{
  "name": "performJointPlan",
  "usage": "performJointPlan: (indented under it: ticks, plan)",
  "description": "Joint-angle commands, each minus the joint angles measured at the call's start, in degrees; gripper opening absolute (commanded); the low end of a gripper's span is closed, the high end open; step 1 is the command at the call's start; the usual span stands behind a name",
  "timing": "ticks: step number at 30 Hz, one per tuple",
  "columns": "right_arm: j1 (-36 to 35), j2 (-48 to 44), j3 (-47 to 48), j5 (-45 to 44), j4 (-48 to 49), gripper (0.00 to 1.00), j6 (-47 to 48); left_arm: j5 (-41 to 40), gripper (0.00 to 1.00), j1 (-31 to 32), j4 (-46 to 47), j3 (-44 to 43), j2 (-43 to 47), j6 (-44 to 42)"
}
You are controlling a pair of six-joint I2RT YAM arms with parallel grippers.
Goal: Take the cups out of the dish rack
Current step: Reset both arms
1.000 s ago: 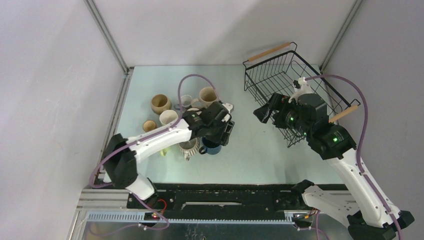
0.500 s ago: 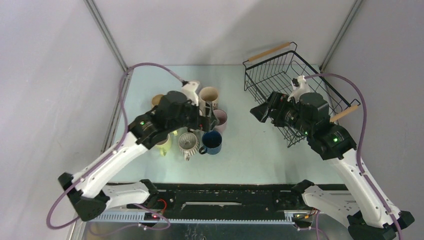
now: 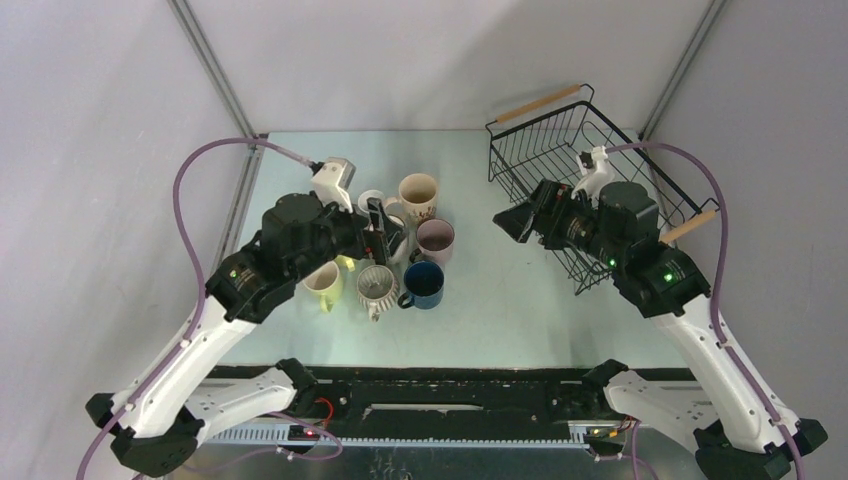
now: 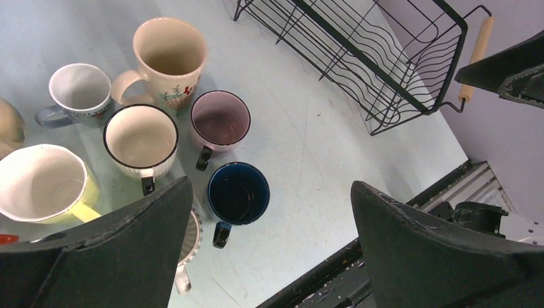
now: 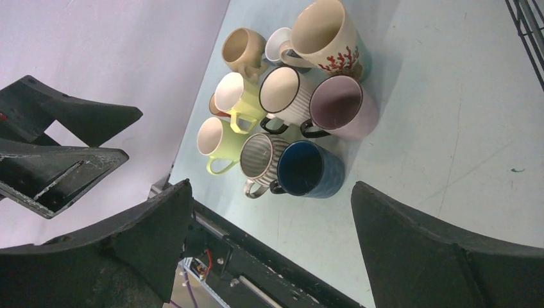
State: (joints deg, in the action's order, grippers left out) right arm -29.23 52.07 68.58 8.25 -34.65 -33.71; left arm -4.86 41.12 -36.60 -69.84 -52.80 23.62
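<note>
Seemingly all the cups (image 3: 436, 240) stand upright in a tight cluster on the tabletop (image 3: 520, 300), directly beneath the left claw (image 4: 269, 185), which gapes wide and holds nothing. The dish rack (image 3: 545, 140) sits behind the right claw (image 5: 271, 185), which is equally wide and empty, and the rack looks bare. We have lifted the left claw up and to the left, clear of the rims.

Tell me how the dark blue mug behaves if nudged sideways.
The dark blue mug looks glazed and rigid: probably slippery, chip-prone. Standing upright, it would likely slide rather than tip, maybe bumping the ribbed cup beside it.
</note>
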Motion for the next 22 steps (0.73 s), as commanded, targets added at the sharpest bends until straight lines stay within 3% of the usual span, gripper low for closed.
performJointPlan:
  ticks: [1, 22]
  plan:
    - [0.05, 0.54, 0.11, 1.49, 3.18, 1.0, 0.48, -1.29, 1.0, -0.54, 1.68, 2.06, 1.76, 0.73]
    - [-0.5, 0.83, 0.17, 0.38, 2.67, 1.0, 0.28, 0.02, 1.0, -0.78, 3.2, 3.51, 2.75, 0.34]
